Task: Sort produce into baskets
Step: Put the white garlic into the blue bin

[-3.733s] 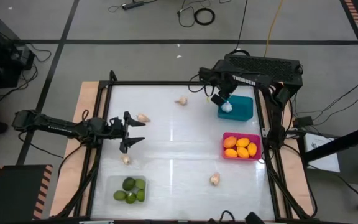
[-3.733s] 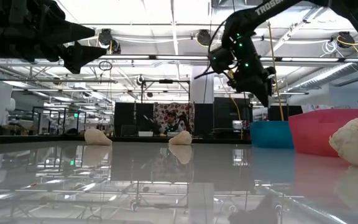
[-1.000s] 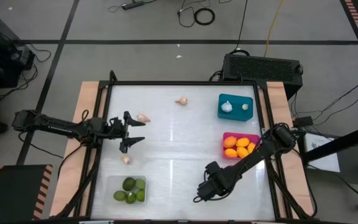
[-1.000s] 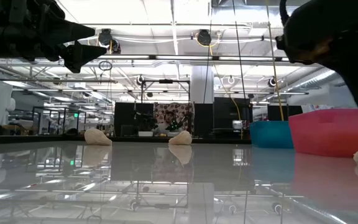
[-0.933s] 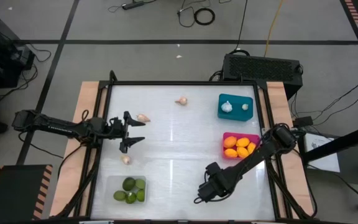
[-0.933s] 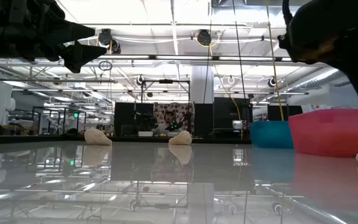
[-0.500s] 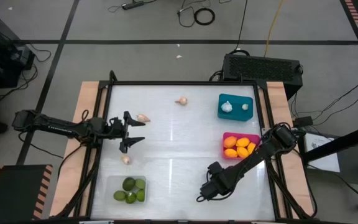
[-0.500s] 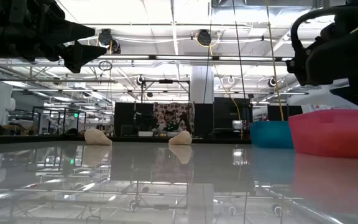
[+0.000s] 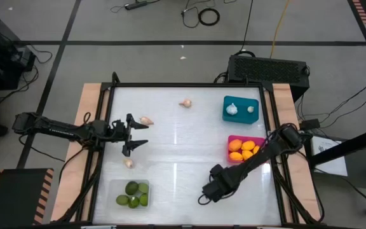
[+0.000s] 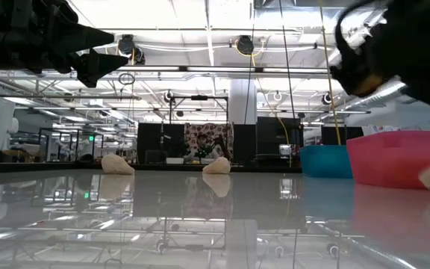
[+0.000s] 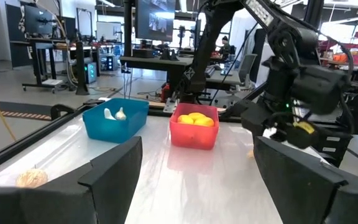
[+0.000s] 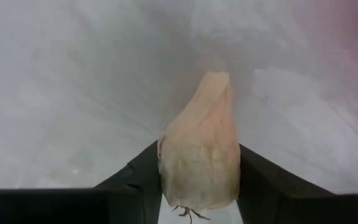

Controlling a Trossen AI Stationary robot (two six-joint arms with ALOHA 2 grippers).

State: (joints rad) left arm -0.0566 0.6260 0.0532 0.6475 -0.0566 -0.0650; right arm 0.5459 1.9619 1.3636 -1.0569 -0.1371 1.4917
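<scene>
My right gripper (image 9: 210, 191) points down near the table's front, right of its middle, shut on a whitish garlic bulb (image 12: 201, 155), which the high view hides under the gripper. My left gripper (image 9: 138, 133) waits open and level at the table's left. Three more garlic bulbs (image 9: 185, 102), (image 9: 146, 120), (image 9: 128, 163) lie on the table. The teal basket (image 9: 256, 114) holds two garlic bulbs. Orange fruits fill the pink basket (image 9: 262, 141), and limes the clear one (image 9: 114, 184). My right gripper pinches the garlic bulb's two opposite sides (image 12: 164, 168) between its two fingers (image 12: 135, 180), coming from above and pointing down. The bulb's pointed end sticks out past the fingertips. Whether the bulb still rests on the table I cannot tell.
The baskets stand along the table's right side and front left corner. A black frame (image 9: 170, 85) borders the white tabletop. Bare tabletop lies between the two arms.
My right gripper has rolled a little about its downward axis over the garlic bulb. In the low view the bulb at the right edge now shows higher than half a second ago.
</scene>
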